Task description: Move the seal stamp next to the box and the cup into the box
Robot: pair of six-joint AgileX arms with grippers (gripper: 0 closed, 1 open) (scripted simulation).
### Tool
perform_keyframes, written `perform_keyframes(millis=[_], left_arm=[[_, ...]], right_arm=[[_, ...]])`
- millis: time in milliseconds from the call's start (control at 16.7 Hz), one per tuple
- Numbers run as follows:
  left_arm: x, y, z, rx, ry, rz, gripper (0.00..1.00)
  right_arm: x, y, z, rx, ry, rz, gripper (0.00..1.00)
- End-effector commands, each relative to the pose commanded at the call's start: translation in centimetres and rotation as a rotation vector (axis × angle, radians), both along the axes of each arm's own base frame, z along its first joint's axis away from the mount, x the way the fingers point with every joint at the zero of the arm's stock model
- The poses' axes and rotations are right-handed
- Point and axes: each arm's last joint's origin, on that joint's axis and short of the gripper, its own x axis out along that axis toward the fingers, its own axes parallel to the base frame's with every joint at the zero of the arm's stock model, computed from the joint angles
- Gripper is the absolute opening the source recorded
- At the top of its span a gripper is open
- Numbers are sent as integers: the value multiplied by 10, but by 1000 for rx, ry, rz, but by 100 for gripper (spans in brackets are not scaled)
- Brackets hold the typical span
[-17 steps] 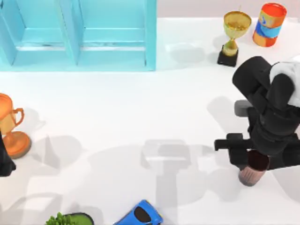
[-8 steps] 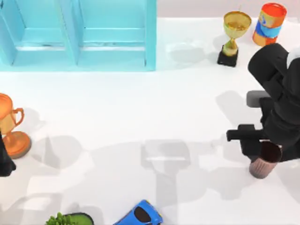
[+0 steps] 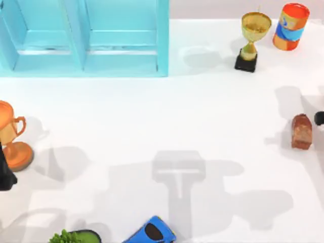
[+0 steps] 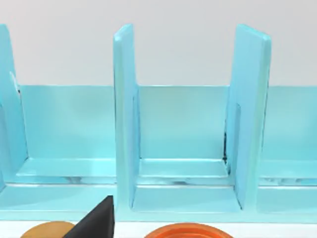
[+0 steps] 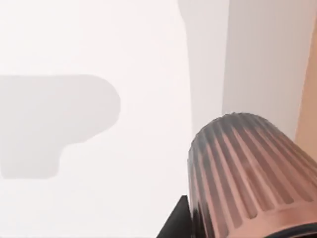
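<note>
The cup [image 5: 237, 163], a ribbed coppery-brown tumbler, sits close in the right wrist view, held above the white table with my right gripper [image 5: 237, 224] shut on it; one dark finger [image 5: 177, 222] shows beside its rim. A black bit of the right arm [image 3: 319, 118] pokes in at the top view's right edge. The seal stamp [image 3: 301, 131], a small reddish-brown block, stands on the table just left of that bit. The light blue box [image 3: 86, 38] stands at the back left, its open compartments [image 4: 183, 148] facing the left wrist camera. My left gripper [image 3: 5, 174] is parked at the left edge.
A gold trophy [image 3: 250, 38] on a black base and an orange can [image 3: 291, 26] stand at the back right. An orange two-handled trophy [image 3: 12, 136] is beside the left arm. A blue toy car [image 3: 152, 232] and a green plant [image 3: 71, 237] lie at the front edge.
My right arm has carried the cup rightward out of the top view. With the arm gone from over it, the seal stamp now shows at the right.
</note>
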Motion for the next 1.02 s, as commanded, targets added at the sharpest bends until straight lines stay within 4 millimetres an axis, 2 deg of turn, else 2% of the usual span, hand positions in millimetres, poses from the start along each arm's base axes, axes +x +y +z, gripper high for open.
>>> perform_keyframes(millis=[300,480,600,720,900,1020], left_arm=[[0,0,0,0,0,0,100],[0,0,0,0,0,0,100],[0,0,0,0,0,0,100],[0,0,0,0,0,0,100],[0,0,0,0,0,0,100],[0,0,0,0,0,0,100]], right_arm=[[0,0,-1,-1,2,2,0],[3,-16,6,-14,-38,10,0],[6,-40,11,-33,-64,18,0],[5,-74,15,-57,-77,27,0],[-12,-132,16,-84,-76,37,0],[-26,-158,13,-82,-63,41,0]])
